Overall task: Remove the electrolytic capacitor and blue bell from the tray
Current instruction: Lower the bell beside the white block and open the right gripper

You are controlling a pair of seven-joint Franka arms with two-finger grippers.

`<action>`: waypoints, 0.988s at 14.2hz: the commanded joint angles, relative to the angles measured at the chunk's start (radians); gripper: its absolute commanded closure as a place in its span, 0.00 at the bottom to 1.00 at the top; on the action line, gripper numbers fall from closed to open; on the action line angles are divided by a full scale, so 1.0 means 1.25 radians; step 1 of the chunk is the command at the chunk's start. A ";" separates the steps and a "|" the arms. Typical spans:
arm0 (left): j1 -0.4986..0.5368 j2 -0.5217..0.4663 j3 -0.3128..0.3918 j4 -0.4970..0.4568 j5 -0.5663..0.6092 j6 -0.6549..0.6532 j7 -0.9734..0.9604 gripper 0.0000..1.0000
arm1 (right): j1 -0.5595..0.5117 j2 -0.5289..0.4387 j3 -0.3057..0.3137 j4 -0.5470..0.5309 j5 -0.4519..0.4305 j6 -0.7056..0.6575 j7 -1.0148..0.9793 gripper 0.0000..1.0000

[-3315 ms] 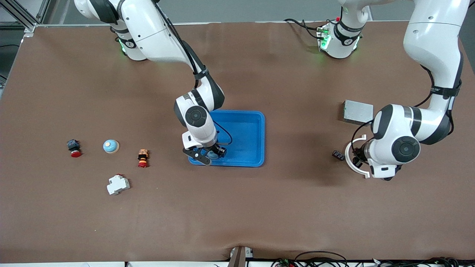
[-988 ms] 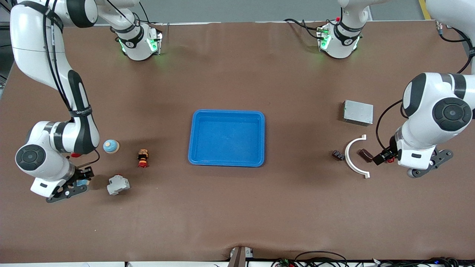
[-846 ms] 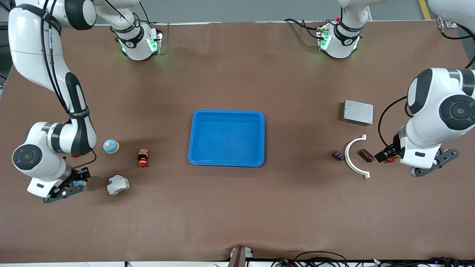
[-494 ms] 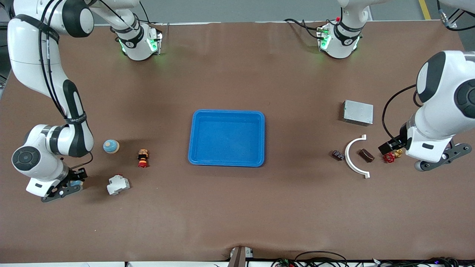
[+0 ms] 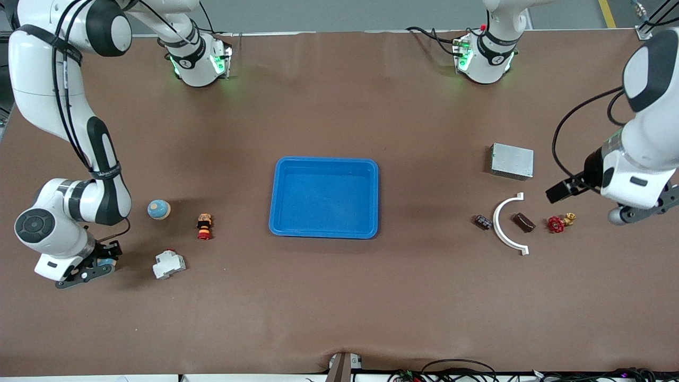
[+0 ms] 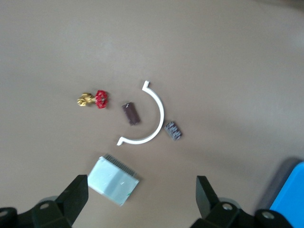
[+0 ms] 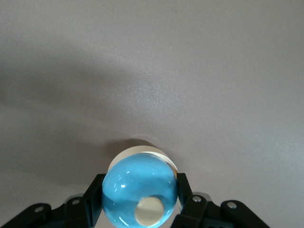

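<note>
1. Bell [image 7: 140, 192]: I see my right gripper [image 7: 137, 199] squeezing this blue bell at the right arm's end of the table [image 5: 339, 307].
2. My left gripper [image 6: 142, 199] hangs wide open, holding nothing, over the grey box [image 6: 114, 179].

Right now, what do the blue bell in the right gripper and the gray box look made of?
Blue bell: glossy dome, painted metal or plastic by its bright highlights; cream button and base. Gray box: dull silvery sheet metal, probably; ribbed edge shows in the left wrist view.
</note>
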 commanded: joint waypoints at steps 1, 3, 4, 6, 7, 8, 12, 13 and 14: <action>0.020 -0.057 0.005 -0.009 -0.023 -0.037 0.092 0.00 | -0.024 0.008 0.020 -0.003 -0.006 0.028 -0.013 1.00; 0.003 -0.102 0.018 -0.027 -0.034 -0.037 0.108 0.00 | -0.024 0.009 0.019 -0.021 -0.006 0.063 -0.013 1.00; -0.019 -0.128 0.046 -0.050 -0.035 -0.041 0.117 0.00 | -0.025 0.013 0.020 -0.022 -0.006 0.066 -0.013 1.00; -0.073 -0.171 0.131 -0.076 -0.063 -0.043 0.189 0.00 | -0.037 0.021 0.031 -0.023 -0.001 0.068 -0.012 1.00; -0.117 -0.189 0.192 -0.091 -0.073 -0.044 0.207 0.00 | -0.054 0.024 0.049 -0.021 0.006 0.068 -0.012 1.00; -0.159 -0.213 0.242 -0.109 -0.080 -0.044 0.221 0.00 | -0.059 0.029 0.057 -0.018 0.007 0.066 -0.008 0.79; -0.208 -0.229 0.298 -0.113 -0.082 -0.068 0.289 0.00 | -0.056 0.028 0.058 -0.011 0.011 0.059 -0.004 0.00; -0.204 -0.222 0.297 -0.112 -0.085 -0.068 0.287 0.00 | -0.056 0.025 0.058 -0.009 0.011 0.055 -0.003 0.00; -0.207 -0.220 0.296 -0.111 -0.084 -0.066 0.286 0.00 | -0.052 0.023 0.058 -0.007 0.012 0.044 -0.003 0.00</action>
